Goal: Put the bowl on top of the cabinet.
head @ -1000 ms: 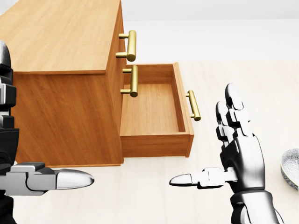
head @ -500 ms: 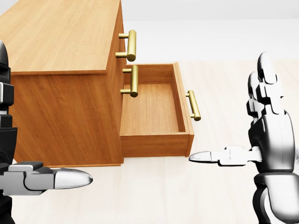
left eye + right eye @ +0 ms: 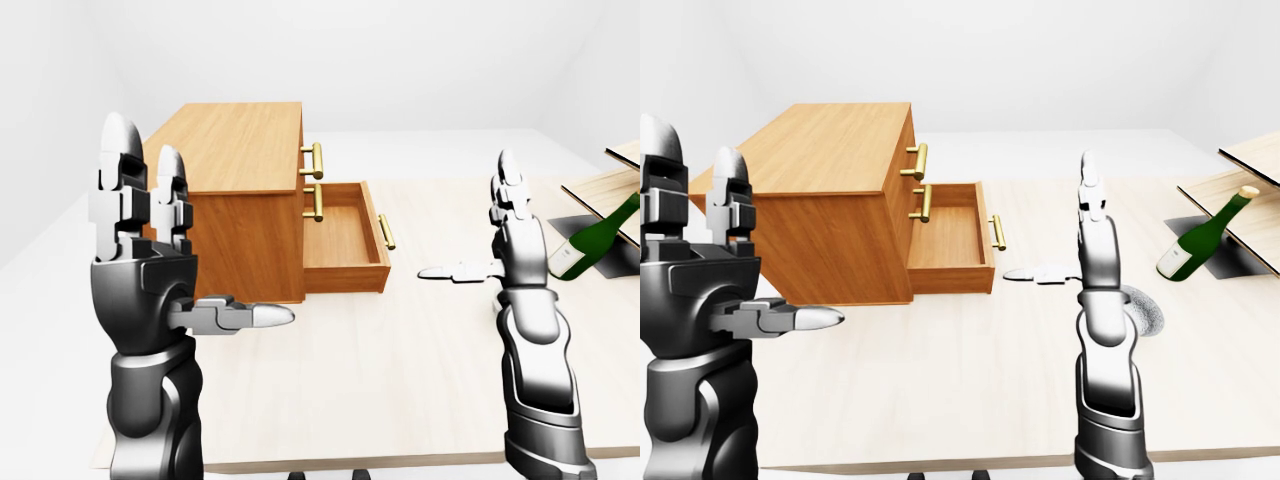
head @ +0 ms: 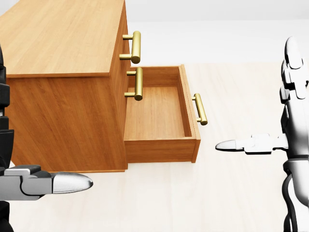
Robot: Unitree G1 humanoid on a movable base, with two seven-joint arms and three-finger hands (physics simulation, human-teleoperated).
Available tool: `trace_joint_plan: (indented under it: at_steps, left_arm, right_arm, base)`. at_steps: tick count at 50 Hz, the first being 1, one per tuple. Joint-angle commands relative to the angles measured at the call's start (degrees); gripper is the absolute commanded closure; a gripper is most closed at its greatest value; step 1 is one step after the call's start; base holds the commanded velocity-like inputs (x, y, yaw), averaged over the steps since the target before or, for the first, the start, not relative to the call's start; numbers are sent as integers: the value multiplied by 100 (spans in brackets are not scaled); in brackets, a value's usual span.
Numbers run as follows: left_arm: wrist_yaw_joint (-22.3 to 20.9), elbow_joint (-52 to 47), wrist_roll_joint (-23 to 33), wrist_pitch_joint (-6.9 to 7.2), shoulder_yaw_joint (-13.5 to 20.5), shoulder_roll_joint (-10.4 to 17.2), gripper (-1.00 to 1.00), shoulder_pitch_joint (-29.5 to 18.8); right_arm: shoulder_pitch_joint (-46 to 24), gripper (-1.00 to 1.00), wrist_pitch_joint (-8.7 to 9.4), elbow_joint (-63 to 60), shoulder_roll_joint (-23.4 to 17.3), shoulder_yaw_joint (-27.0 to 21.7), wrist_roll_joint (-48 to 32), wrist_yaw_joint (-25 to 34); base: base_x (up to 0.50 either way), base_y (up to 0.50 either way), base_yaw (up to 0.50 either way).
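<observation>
The wooden cabinet (image 3: 235,150) stands on the left of the table, its flat top bare and its lowest drawer (image 3: 340,238) pulled out and empty. The grey bowl (image 3: 1146,316) rests on the table to the right of the cabinet, partly hidden behind my right hand and wrist in the right-eye view. It does not show in the head view. My right hand (image 3: 463,217) is open and held upright above and left of the bowl, with its thumb pointing toward the drawer. My left hand (image 3: 203,235) is open too, raised near the cabinet's left side, holding nothing.
A green wine bottle (image 3: 1198,240) lies tilted on a dark mat (image 3: 1220,258) at the right, under slanted wooden boards (image 3: 1252,160). Brass handles (image 4: 136,47) stick out of the cabinet's drawers. The table's near edge (image 3: 380,462) runs along the bottom.
My right hand has risen and moved to the right in the head view, where the bowl no longer shows. The left hand has shifted slightly left.
</observation>
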Motion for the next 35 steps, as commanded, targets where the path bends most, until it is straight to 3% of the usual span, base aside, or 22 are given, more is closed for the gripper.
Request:
trace_joint_plan:
  at_steps: [1, 35]
  left_arm:
    - [5, -5, -1, 0, 5, 7, -100, 1]
    - [12, 14, -33, 0, 76, 31, -100, -48]
  right_arm:
    - [-144, -100, 0, 300, -236, -174, -292, 125]
    - [-283, -100, 0, 873, -661, -454, -866, 286]
  base:
    - [0, 0, 0]
    - [0, 0, 0]
